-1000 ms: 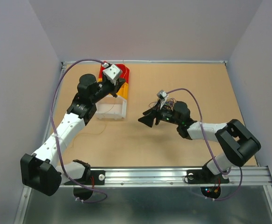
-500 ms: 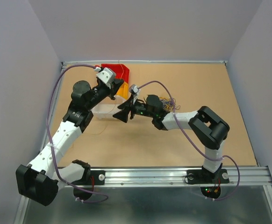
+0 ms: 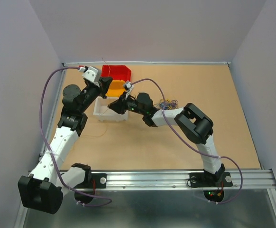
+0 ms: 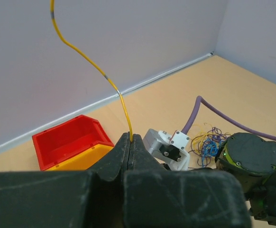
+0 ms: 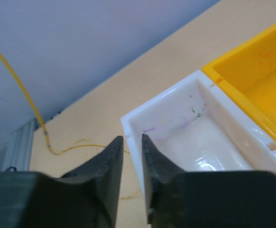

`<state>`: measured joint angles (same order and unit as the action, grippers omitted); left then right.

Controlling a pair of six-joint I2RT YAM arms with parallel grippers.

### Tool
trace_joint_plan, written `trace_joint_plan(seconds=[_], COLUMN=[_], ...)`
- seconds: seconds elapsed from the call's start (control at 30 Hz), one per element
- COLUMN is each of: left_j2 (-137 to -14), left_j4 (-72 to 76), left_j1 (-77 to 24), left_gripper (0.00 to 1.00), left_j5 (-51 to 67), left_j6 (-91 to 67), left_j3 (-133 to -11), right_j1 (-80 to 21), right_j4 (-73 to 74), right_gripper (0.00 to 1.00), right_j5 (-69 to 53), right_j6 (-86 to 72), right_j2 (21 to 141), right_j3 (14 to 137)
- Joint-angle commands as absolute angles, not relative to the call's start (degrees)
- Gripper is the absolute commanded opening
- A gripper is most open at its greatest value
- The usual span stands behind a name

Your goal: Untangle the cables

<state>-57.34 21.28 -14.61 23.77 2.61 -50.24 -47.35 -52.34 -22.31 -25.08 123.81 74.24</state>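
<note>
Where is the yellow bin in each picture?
Top view: the yellow bin is in the upper part, left of centre, between the red bin and the white bin.
Left wrist view: it is low on the left, right below the red bin.
Right wrist view: it fills the upper right, next to the white bin.
Shared landmark: the white bin beside it, seen in the top and right wrist views.
</note>
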Motion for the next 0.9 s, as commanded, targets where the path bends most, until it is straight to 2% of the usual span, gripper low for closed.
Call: trace_joint_plan(seconds=[0.0, 0.03, 0.07, 0.23, 0.37, 0.43, 0.47, 0.53, 0.6, 0.87], left_j2=[-57.74, -58.18, -59.23, -63.27, -65.56, -65.65, -65.57, -65.13, -64.16, -60.03], left_j4=[26.28, 26.37, 26.45, 26.98, 27.77, 28.47, 29.09, 29.88, 29.88, 31.03], left_j1=[-12.83, -12.57, -11.44, -5.98, -3.96, -3.52, -3.52, -3.52, -3.52, -3.52], left_gripper=[0.0, 0.0, 0.0, 0.0, 0.0, 0.0, 0.0, 0.0, 0.0, 0.0], left_j5=[24.53, 22.87, 20.42, 23.98, 27.77, 29.44, 30.05, 32.16, 33.57, 38.58], left_j6=[0.18, 0.26, -1.39, -4.57, -5.01, -4.57, -4.57, -4.4, -4.05, -5.36], left_j3=[-50.01, -50.18, -50.53, -51.33, -51.51, -51.07, -50.46, -50.27, -50.19, -48.6], right_j1=[-47.9, -47.81, -47.81, -47.64, -47.46, -47.46, -47.55, -47.46, -47.55, -48.34], right_j4=[-57.22, -57.13, -57.04, -57.13, -57.3, -57.48, -57.39, -57.48, -57.22, -57.39], right_gripper=[0.18, 0.12, 0.01, 0.01, 0.02, 0.26, 0.51, 0.64, 0.73, 0.76], right_j5=[-20.84, -20.05, -19.17, -15.91, -18.89, -19.78, -19.86, -20.22, -19.52, -20.65], right_j6=[-25.4, -25.23, -24.96, -20.92, -19.43, -19.33, -19.94, -21.44, -24.41, -23.03], right_j2=[121.47, 120.68, 118.59, 112.16, 110.39, 111.35, 111.88, 112.32, 112.76, 116.45], right_j3=[79.01, 78.58, 78.23, 75.06, 73.39, 73.04, 73.39, 72.78, 71.47, 70.13])
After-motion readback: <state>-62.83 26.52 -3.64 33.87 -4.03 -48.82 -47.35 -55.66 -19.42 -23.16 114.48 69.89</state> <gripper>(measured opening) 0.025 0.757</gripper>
